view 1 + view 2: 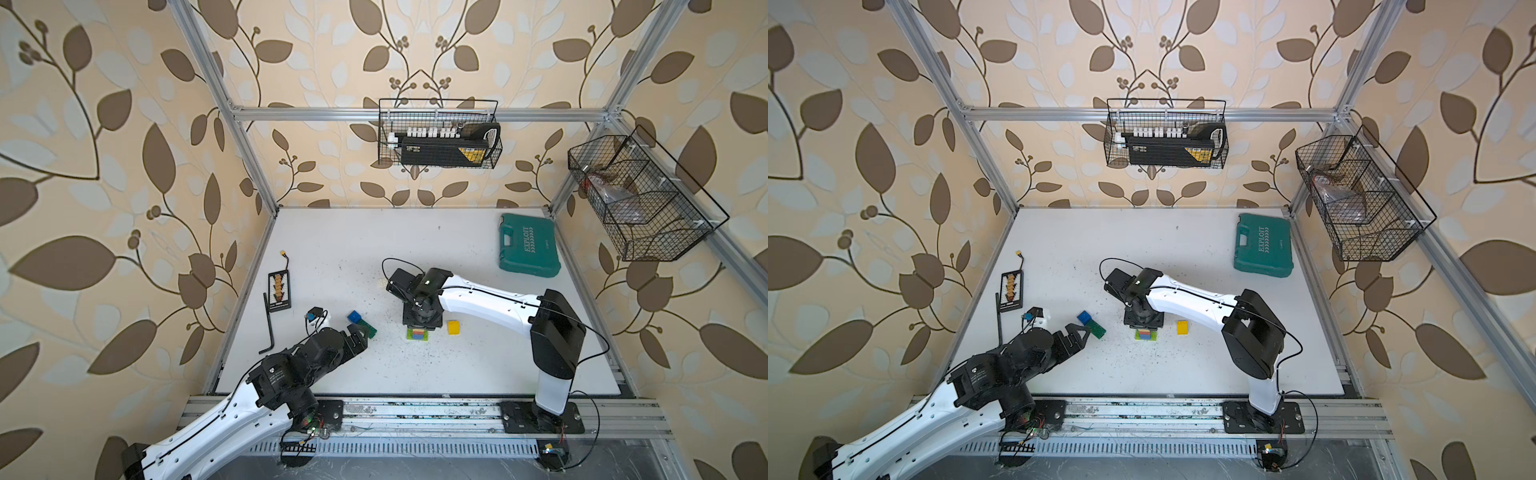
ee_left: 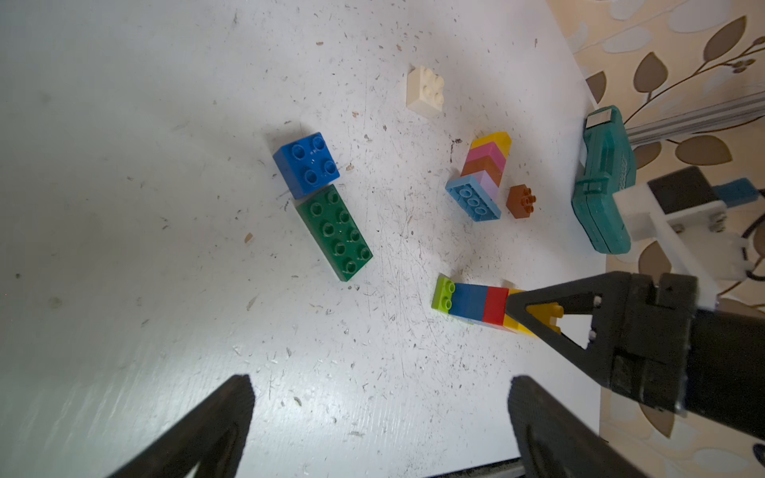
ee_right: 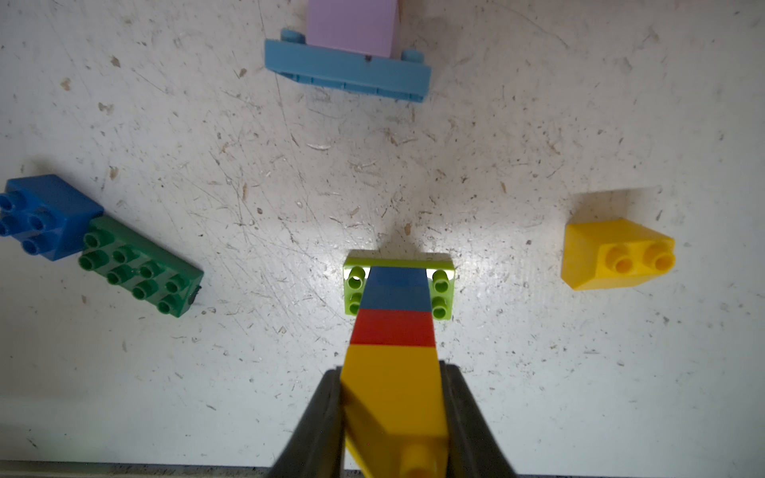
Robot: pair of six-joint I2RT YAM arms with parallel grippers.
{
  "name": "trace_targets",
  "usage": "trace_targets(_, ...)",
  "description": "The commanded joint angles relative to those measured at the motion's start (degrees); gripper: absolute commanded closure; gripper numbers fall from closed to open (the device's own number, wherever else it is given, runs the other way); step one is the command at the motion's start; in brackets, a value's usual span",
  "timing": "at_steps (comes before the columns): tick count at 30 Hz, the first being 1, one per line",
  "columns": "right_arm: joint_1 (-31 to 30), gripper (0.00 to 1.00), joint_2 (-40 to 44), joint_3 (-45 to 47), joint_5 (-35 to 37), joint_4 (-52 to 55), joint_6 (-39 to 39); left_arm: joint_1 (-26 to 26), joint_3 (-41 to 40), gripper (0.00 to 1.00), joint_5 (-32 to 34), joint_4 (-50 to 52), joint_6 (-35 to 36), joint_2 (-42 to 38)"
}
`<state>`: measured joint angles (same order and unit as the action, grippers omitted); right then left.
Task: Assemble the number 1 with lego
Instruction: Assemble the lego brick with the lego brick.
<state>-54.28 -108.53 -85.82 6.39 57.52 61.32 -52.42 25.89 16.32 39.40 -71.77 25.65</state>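
Observation:
An upright lego stack has a lime base with blue, red and yellow bricks on it. My right gripper is shut on its top yellow brick and reaches down from above; the stack also shows in the left wrist view. A second stack rises from a light-blue base; the right arm hides it in both top views. A blue brick touches a long green brick. My left gripper is open and empty just short of the green brick.
A loose yellow brick lies right of the held stack. A small brown brick and a white brick lie near the second stack. A teal case sits at the back right. A connector board and hex key lie at the left.

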Motion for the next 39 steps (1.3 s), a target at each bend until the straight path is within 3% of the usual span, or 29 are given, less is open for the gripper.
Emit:
trace_targets(1,0.6,0.9,-7.6,3.4,0.3,1.0,-1.5,0.6,0.0,0.01,0.1,-0.5,1.3,0.3)
trace_targets(10,0.7,0.9,-11.0,4.3,-1.8,-1.3,-2.4,0.6,0.0,0.01,0.1,-0.7,1.8,0.3)
trace_targets(18,0.7,0.72,-7.3,4.5,-2.9,-1.7,-1.9,0.6,0.4,0.01,0.2,-0.9,2.2,0.7)
trace_targets(21,0.7,0.56,-4.6,3.3,-2.6,-1.2,-2.2,0.6,0.4,0.01,0.2,-1.0,2.2,1.1)
trace_targets(25,0.7,0.45,-0.3,0.4,-1.0,0.9,-2.8,0.6,0.5,0.01,0.1,-0.9,2.0,1.3)
trace_targets(31,0.6,0.43,9.1,0.2,1.8,0.4,-3.7,0.6,0.9,0.01,-0.6,-0.7,2.1,2.1)
trace_targets(38,1.1,0.43,26.1,13.2,10.7,-3.5,-3.8,0.6,4.2,0.01,-4.7,-2.5,5.5,10.0)
trace_targets(39,1.5,0.34,29.5,16.1,12.1,-3.9,-3.2,0.6,5.3,0.01,-5.7,-2.9,6.6,12.2)
